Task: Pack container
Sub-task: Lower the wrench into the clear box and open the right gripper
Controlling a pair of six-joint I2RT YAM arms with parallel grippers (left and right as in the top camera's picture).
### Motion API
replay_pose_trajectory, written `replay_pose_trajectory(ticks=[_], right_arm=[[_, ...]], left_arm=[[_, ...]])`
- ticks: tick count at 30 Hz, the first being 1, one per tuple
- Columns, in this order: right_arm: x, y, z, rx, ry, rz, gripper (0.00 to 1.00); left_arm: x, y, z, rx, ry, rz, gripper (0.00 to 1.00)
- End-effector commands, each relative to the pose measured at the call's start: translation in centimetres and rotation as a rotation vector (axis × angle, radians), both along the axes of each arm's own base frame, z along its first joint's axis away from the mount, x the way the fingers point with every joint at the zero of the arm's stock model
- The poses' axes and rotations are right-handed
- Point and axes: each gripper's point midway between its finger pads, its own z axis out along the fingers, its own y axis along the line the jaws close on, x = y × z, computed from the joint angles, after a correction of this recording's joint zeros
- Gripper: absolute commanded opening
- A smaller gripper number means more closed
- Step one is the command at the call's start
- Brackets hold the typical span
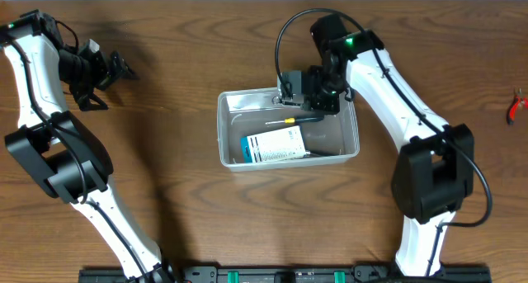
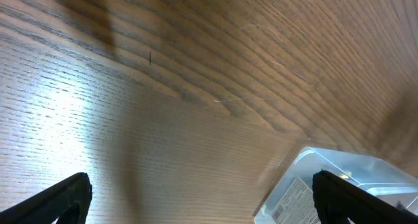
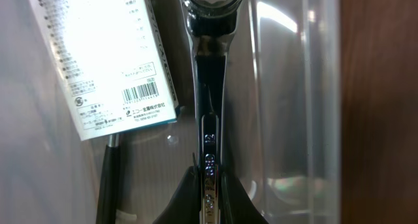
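Container (image 1: 222, 131), a clear round-cornered tub, long axis lying left to right. My right gripper (image 3: 209, 178) clamps a wrench (image 3: 210, 93) above it; my left gripper (image 1: 114, 70) is spread, empty.

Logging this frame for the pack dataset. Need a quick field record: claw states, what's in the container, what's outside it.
right claw: shut on wrench
wrench position: held above container
left claw: open, empty, far left, away from container
in container: labelled package, yellow-and-black screwdriver
outside container: red pliers, far right
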Motion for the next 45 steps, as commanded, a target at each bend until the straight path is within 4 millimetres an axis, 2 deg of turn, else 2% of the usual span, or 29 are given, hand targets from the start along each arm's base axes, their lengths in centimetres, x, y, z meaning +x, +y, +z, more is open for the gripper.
replay_pose_trajectory(ticks=[1, 6, 14, 24, 40, 45], right_arm=[[-0.6, 0.3, -1.5, -0.007, 0.04, 0.02, 0.01], [-0.7, 0.4, -2.4, -0.012, 0.061, 0.02, 0.01], [-0.4, 0.4, -2.7, -0.01, 0.06, 0.02, 0.01], [-0.8, 0.6, -4.7, -0.015, 0.111, 0.02, 0.03], [-0.6, 0.6, -5.4, -0.018, 0.117, 0.019, 0.03], [-0.9, 1.3, -5.5, 0.022, 0.14, 0.019, 0.05]], left_arm=[[0.2, 0.4, 1.5, 0.022, -0.037, 0.004, 0.98], [0.2, 0.4, 1.5, 0.022, -0.037, 0.004, 0.98], [0.2, 0.4, 1.5, 0.023, -0.037, 0.004, 0.98], [0.2, 0.4, 1.5, 0.023, -0.037, 0.004, 0.98], [0.2, 0.4, 1.5, 0.022, -0.037, 0.004, 0.98], [0.2, 0.4, 1.5, 0.023, -0.037, 0.004, 0.98]])
